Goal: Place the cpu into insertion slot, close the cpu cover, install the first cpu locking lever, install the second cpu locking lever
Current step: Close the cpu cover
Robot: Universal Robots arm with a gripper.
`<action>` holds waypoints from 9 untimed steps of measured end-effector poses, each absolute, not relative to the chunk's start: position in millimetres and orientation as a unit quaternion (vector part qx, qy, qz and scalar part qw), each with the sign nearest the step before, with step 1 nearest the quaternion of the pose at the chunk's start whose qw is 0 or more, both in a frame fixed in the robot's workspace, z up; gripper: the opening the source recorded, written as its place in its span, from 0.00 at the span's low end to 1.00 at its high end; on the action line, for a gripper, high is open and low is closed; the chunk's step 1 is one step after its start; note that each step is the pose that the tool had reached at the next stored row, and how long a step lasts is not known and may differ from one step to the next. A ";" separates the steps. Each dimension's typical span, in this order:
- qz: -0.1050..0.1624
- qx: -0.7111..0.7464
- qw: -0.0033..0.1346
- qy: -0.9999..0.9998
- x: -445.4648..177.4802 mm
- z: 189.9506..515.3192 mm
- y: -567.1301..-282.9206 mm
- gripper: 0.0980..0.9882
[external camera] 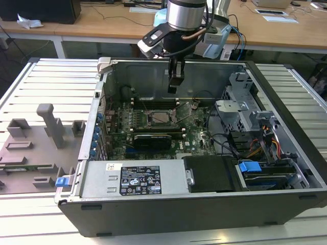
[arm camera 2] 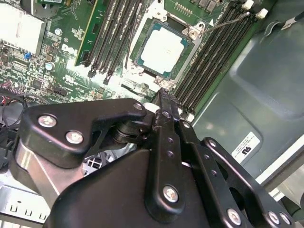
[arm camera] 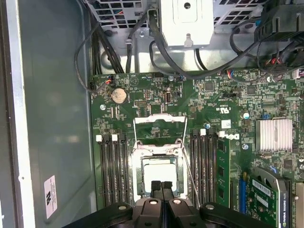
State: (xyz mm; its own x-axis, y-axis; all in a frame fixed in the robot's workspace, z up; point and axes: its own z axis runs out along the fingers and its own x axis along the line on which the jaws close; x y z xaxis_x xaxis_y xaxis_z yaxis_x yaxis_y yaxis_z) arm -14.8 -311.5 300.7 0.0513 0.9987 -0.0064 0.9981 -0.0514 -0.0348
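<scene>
**A:** Quick one. Where's the cpu (arm camera: 160, 174)?

**B:** Already down in the slot (arm camera: 137, 178), lying flat with its pale top up. That's mid-frame in the exterior view, on the motherboard (external camera: 196, 138) inside the open case (external camera: 153, 214) on the bench (external camera: 46, 81).

**A:** Cover?

**B:** The cover (arm camera: 160, 118) is flipped up and standing open on the side of the slot away from the gripper. It's not closed. The wire lever (arm camera: 189, 176) beside the slot looks unlatched.

**A:** Gripper?

**B:** The gripper (external camera: 172, 90) hangs over the board, upper middle of the exterior view, clear above the slot. The fingers (arm camera: 155, 186) are pressed together with nothing between them. In the first wrist view the tips sit over the cpu's near edge, and I judge they aren't touching it.

**A:** Step?

**B:** I'd call it closing the cover, with one step of four done.

**A:** How to do it well?

**B:** My read:
- Keep the fingers together and use them as a pusher.
- Get behind the upright frame and contact its top bar, not the window.
- Tip it over slowly so it lands flat around the cpu and not skewed.
- Stay off the cpu's top and the memory slots (arm camera: 111, 166).
- Don't snag the lever.
</scene>
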 end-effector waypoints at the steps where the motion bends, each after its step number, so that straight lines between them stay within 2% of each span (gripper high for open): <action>1: 0.014 -0.725 0.010 -0.689 -14.3 300.7 -311.5 0.01; 9: 0.015 -0.725 0.011 -0.688 18.6 300.7 -311.5 0.01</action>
State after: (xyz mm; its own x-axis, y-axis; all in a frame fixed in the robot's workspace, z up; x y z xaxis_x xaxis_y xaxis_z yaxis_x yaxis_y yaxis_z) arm 18.6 -311.5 300.7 0.0515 0.9987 -0.0064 0.9980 -0.0517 -0.0356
